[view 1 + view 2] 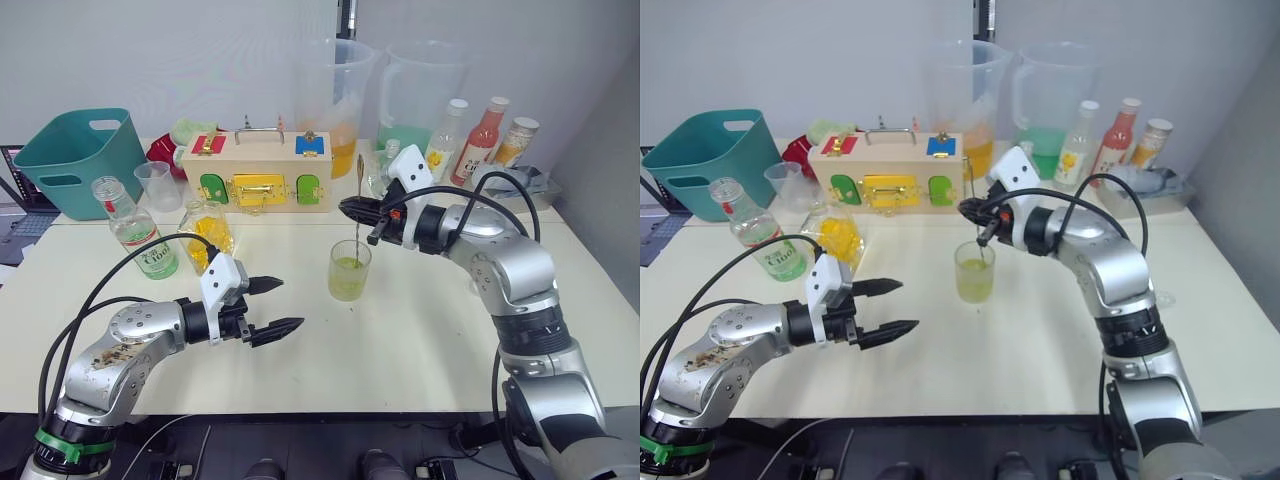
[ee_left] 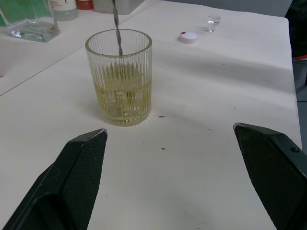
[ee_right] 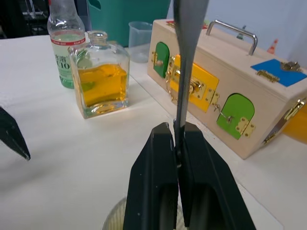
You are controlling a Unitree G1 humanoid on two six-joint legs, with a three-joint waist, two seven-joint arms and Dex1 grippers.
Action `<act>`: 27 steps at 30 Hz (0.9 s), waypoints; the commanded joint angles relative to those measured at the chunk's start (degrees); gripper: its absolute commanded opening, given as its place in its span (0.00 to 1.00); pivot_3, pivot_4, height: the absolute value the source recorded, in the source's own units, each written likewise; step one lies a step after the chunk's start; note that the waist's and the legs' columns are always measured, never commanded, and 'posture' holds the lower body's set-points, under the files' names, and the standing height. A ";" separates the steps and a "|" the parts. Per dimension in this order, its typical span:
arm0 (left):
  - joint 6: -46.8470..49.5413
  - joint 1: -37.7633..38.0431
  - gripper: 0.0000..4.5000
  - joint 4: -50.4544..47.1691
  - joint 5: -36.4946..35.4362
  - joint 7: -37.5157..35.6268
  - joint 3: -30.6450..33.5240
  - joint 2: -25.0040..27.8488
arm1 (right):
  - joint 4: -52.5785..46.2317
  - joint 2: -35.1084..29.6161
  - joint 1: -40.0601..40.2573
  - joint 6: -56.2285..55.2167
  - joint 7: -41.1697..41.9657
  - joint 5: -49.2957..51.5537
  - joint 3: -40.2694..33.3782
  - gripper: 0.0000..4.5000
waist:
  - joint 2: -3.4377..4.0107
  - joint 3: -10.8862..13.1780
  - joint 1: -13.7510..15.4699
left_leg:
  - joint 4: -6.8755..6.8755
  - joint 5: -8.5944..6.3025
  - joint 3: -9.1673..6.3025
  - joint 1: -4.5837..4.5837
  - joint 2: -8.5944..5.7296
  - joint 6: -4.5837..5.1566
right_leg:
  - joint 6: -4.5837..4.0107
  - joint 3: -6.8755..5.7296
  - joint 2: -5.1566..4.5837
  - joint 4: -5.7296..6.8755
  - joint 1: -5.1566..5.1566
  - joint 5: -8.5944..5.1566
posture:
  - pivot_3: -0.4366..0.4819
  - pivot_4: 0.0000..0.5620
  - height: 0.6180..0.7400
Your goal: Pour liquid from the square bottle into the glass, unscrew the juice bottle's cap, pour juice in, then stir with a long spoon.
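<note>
Stirring step under way: robot is working a long spoon in a filled glass.

Left gripper (image 1: 271, 305) is hovering released near table; glass (image 1: 350, 270) (yellow-green liquid inside) is standing mid-table; right gripper (image 1: 362, 211) is clenching the long spoon (image 1: 356, 222) upright. Next move likely calls for small, gentle circles.

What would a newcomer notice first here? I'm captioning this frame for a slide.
The right gripper, shut on the long spoon, holds it upright in the glass of yellow-green liquid at mid-table. The left gripper hovers open nearby. Behind, the square bottle stands before a wooden latch box.
</note>
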 commanded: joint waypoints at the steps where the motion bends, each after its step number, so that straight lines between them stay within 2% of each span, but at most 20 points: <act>1: -0.27 -1.05 0.99 -1.20 -0.61 0.16 0.34 -0.26 | -3.95 -0.09 -0.32 2.63 1.48 4.06 -3.05 0.00 | 0.00 0.00 -0.05 | 0.00 0.00 0.00 0.00 0.00 0.00 | 0.00 0.00 0.00 0.00 0.00 0.00 | 0.48 0.27 1.00; 6: -0.44 -1.28 0.99 -0.70 -0.39 -0.15 0.27 -0.47 | -4.25 2.99 0.54 3.98 -0.76 6.41 -5.03 0.00 | 0.00 0.00 -0.07 | 0.00 0.00 0.00 0.01 0.00 0.00 | 0.00 0.00 0.01 0.00 0.01 0.00 | 0.48 0.27 1.00; 16: -1.07 -1.06 0.99 0.14 0.22 -0.74 0.48 -0.18 | -2.27 5.99 0.45 -0.78 -6.49 1.18 -4.31 0.00 | 0.00 0.00 -0.02 | 0.00 0.00 0.00 0.00 0.00 0.00 | 0.00 0.00 0.00 0.01 0.00 0.00 | 0.48 0.27 1.00; 22: -2.00 -1.45 0.99 1.32 0.66 -1.25 0.40 -0.34 | -0.87 5.33 -0.21 -4.16 -6.88 -2.44 -2.60 0.00 | 0.00 0.00 0.00 | 0.00 0.00 0.00 0.01 -0.01 0.00 | 0.00 0.00 0.00 0.01 0.01 0.00 | 0.48 0.27 1.00; 27: -2.44 -1.29 0.99 1.60 0.88 -1.69 0.33 -0.46 | -2.41 4.73 0.74 -0.43 -3.98 -0.29 -1.97 0.00 | 0.00 0.00 0.00 | 0.00 0.00 0.00 0.00 -0.01 0.00 | 0.00 0.00 -0.01 0.01 0.01 0.00 | 0.48 0.27 1.00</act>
